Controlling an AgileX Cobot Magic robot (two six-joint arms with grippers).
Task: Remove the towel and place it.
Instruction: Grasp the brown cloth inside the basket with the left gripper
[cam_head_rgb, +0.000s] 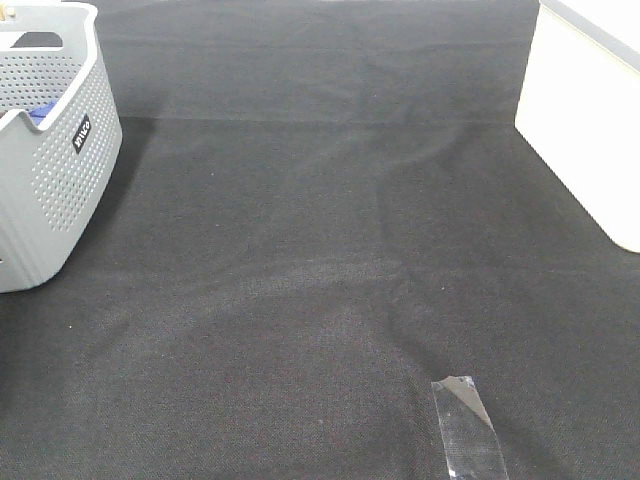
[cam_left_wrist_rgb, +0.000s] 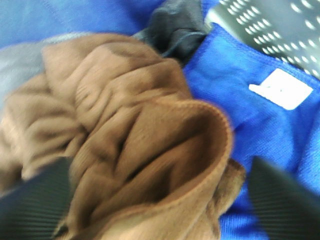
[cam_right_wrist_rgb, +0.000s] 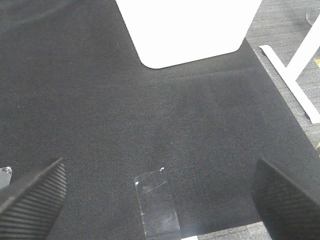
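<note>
**Left gripper spread over towel in basket; right gripper spread above table**

**Left gripper.** In the left wrist view the left gripper (cam_left_wrist_rgb: 157, 170) is spread wide, with one ribbed dark finger (cam_left_wrist_rgb: 32, 202) at each lower corner. The jaws pinch nothing.

**Towel position.** The towel (cam_left_wrist_rgb: 125, 125) lies crumpled in folds directly between the two fingers and fills most of the gap. One stitched edge curls up in a loop toward the camera. Its nearer folds lie against the inner side of one finger; the blur does not show whether they actually touch. The other finger stands apart from the towel, over a blue cloth (cam_left_wrist_rgb: 260, 140).

**Surroundings.** The towel rests on the blue cloth, which carries a white tag (cam_left_wrist_rgb: 281, 88). A dark grey cloth (cam_left_wrist_rgb: 175, 25) lies at the towel's far edge. Behind these runs the perforated wall of the grey basket (cam_head_rgb: 60, 170), which stands at the left edge of the black table (cam_head_rgb: 320, 250).

**Right gripper.** The right gripper (cam_right_wrist_rgb: 160, 165) is spread, holds nothing, and hangs over the table above a strip of clear tape (cam_right_wrist_rgb: 157, 205), near a white box (cam_right_wrist_rgb: 190, 30).
</note>
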